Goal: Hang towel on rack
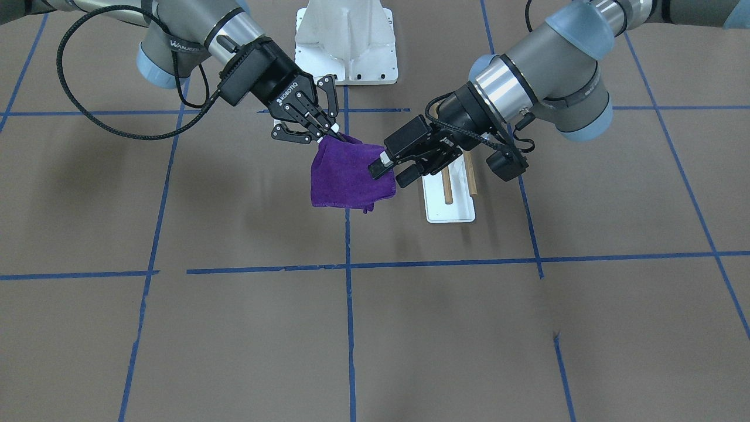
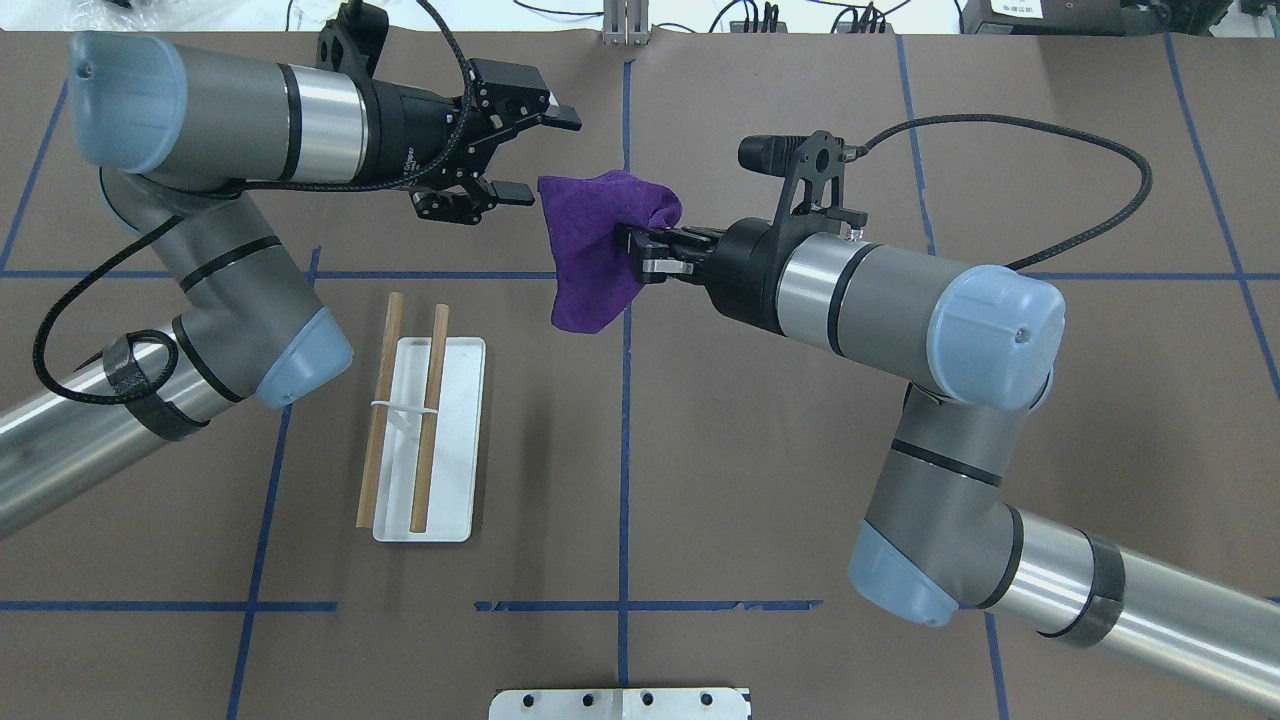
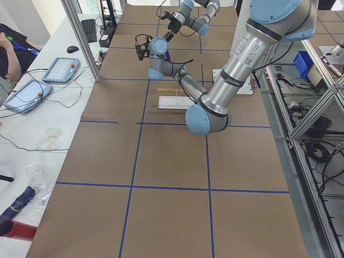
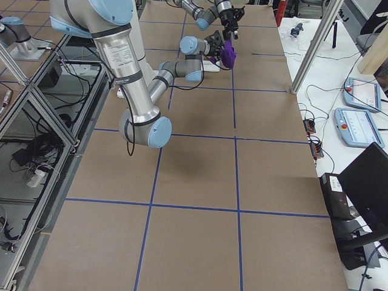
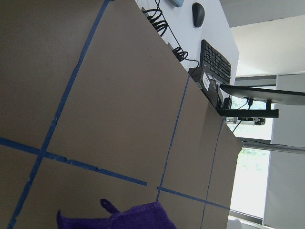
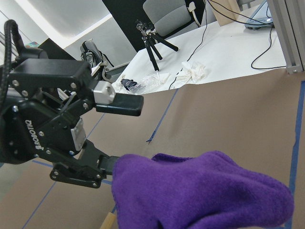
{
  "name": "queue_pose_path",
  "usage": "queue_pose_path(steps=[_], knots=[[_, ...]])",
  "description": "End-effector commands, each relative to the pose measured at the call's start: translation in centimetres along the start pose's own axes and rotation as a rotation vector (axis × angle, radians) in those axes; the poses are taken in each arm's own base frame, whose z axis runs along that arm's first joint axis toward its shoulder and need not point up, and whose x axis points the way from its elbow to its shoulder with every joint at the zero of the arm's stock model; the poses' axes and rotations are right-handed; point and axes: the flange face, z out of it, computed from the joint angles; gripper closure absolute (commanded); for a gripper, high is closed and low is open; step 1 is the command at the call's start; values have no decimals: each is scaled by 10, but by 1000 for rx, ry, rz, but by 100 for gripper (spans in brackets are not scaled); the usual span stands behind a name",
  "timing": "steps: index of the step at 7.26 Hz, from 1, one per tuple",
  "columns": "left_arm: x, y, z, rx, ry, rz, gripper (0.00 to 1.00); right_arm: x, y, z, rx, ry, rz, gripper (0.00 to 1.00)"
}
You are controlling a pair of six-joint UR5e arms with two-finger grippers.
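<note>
So, right gripper [image 2: 638,255] pinches the towel [image 2: 585,260] aloft; left gripper [image 2: 552,156] gapes wide just beside it. Rack [image 2: 460,450] sits off left.

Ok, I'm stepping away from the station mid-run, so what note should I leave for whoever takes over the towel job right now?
Right gripper: shut on the purple cloth towel, which hangs from it above the table.
Left gripper: open at the towel's edge, gripping nothing.
Small white rack with two wooden rods: on the table on the left arm's side, nothing on it.
Done: towel lifted.
Left: carry it over and drape it across the rods.
</note>
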Motion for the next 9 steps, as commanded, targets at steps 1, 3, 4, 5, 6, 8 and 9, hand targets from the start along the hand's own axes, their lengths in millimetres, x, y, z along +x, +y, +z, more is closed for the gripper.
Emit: queue_pose_path(steps=[1,3,4,5,6,8,9], knots=[[-2,8,6,-14,-2,-1,7,0,0,0,0,-2,0,100],[-3,11,8,-20,-5,-3,10,-1,0,0,-2,-3,0,100],[-2,12,7,-21,-3,-3,15,0,1,0,-4,-3,-1,100],[-3,12,7,-21,-3,-3,32,1,1,-1,-5,-1,-1,100],[-1,13,6,-24,2,0,53,1,1,-1,-7,-2,-1,100],[0,14,5,-23,-1,-5,99,0,1,-1,-9,-5,-1,100],[1,14,3,-25,7,-11,100,2,2,-2,-11,-3,-1,100]])
